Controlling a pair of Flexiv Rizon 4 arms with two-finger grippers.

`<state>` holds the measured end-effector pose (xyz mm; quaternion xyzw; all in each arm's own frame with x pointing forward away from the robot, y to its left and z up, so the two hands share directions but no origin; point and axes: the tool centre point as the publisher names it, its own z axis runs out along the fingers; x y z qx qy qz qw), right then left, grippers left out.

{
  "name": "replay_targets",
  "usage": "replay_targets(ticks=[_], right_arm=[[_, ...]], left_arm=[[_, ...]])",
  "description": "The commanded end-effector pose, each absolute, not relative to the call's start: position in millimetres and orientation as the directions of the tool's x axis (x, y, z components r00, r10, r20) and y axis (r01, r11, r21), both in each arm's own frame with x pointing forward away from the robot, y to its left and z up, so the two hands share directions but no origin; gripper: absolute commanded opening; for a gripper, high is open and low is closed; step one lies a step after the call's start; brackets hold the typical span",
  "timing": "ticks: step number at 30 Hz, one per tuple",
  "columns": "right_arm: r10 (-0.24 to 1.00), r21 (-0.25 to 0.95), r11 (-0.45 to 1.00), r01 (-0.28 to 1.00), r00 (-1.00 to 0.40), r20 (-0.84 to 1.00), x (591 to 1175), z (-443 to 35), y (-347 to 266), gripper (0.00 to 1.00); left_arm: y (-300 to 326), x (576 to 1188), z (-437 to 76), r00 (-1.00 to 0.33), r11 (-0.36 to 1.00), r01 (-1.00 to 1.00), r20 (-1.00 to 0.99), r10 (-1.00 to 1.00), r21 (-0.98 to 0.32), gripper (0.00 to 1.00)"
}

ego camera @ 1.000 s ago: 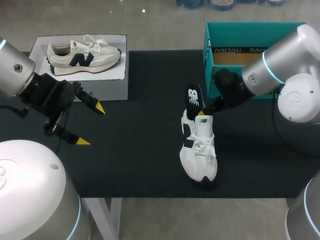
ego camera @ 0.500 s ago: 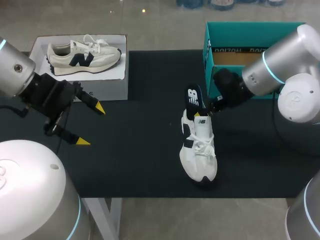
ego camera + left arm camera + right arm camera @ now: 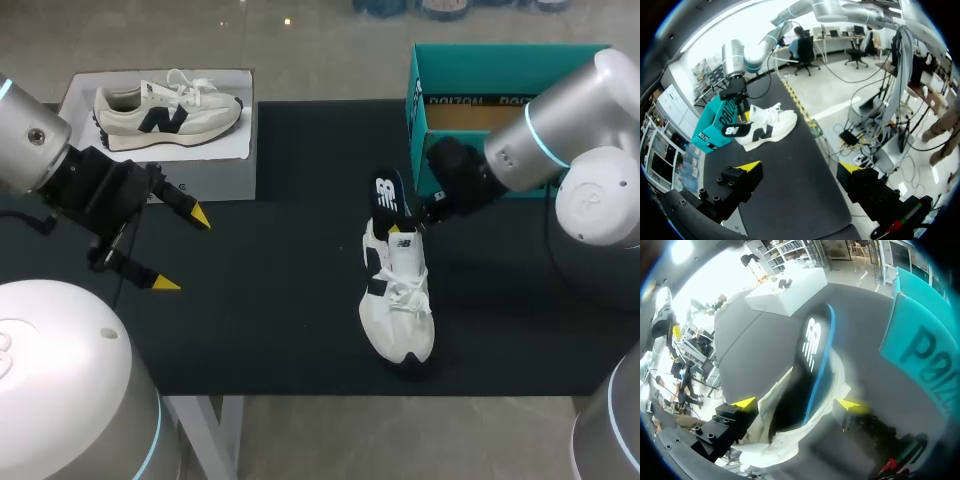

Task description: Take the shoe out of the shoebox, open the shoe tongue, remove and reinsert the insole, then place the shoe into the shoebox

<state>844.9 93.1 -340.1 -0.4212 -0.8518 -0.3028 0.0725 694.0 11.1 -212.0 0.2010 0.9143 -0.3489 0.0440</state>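
A white shoe (image 3: 398, 305) with a dark side logo lies on the black mat, toe toward the front edge. A dark insole (image 3: 387, 196) with a white logo stands tilted out of its heel opening. My right gripper (image 3: 416, 217) is at the heel, just before the teal shoebox (image 3: 440, 70). In the right wrist view my right gripper (image 3: 797, 403) is open, and the insole (image 3: 815, 352) rises between its fingers without both touching it. My left gripper (image 3: 180, 250) hangs open and empty at the far left. In the left wrist view my left gripper (image 3: 800, 166) faces the shoe (image 3: 771, 127).
A white box (image 3: 225, 160) at the back left carries a second, cream shoe (image 3: 168, 108). The black mat (image 3: 280, 300) lies bare between my left gripper and the shoe. The open teal shoebox stands at the back right, close behind my right arm.
My right gripper's fingers have spread apart around the insole, which stays leaning out of the heel. The shoe and my left arm have not moved.
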Motion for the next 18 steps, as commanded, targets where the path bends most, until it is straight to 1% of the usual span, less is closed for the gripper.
replay_targets(ticks=[1, 7, 12, 18], right_arm=[[0.677, 0.453, 0.462, 0.762, -0.633, 0.376, 844.8, -340.4, 94.8, 1.00], [0.694, 0.453, 0.458, 0.765, -0.626, 0.356, 852.6, -342.9, 111.5, 1.00], [0.684, 0.491, 0.460, 0.740, -0.648, 0.335, 861.4, -325.9, 125.1, 1.00], [0.690, 0.511, 0.440, 0.738, -0.642, 0.334, 876.8, -320.0, 125.5, 1.00]], left_arm=[[11.4, 694.1, -211.9, -0.915, 0.677, 0.398, -0.219, 0.338, -0.619, 1.00], [11.4, 694.1, -211.9, -0.915, 0.677, 0.398, -0.219, 0.338, -0.619, 1.00], [11.4, 694.1, -211.9, -0.915, 0.677, 0.398, -0.219, 0.338, -0.619, 1.00], [11.4, 694.1, -211.9, -0.915, 0.677, 0.398, -0.219, 0.338, -0.619, 1.00]])
